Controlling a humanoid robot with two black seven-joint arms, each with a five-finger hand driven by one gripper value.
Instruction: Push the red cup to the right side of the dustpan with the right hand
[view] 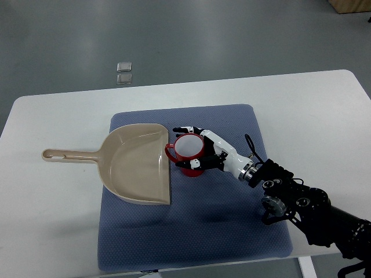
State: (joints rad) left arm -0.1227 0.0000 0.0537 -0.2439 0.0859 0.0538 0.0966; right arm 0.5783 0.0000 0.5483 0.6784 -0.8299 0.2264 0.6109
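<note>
**Right hand open round the red cup beside the dustpan**

The right hand point(200, 147), white with black fingertips, is open around the red cup point(186, 154). Its fingers reach over the cup's rim at twelve o'clock, and the thumb is at the cup's side at about five o'clock, and the hand stands wide rather than holding the cup. The wrist and the black arm point(301, 205) run away from the cup toward four o'clock and leave the picture at the lower right corner.

The red cup stands upright, its white inside showing from above, with its handle pointing toward nine o'clock. The handle is touching or just beside the straight open edge of the dustpan point(136, 165).

The dustpan is beige and lies flat at nine o'clock from the cup, its open mouth facing three o'clock and its long handle stretching toward nine o'clock, out past the mat's edge onto the bare surface.

Cup, hand and the dustpan's scoop all rest on a blue-grey mat point(232, 231), which lies in the middle of the white surface point(52, 231). Beyond the surface, at about eleven o'clock from the cup, two small grey squares point(124, 72) lie on the floor.
</note>
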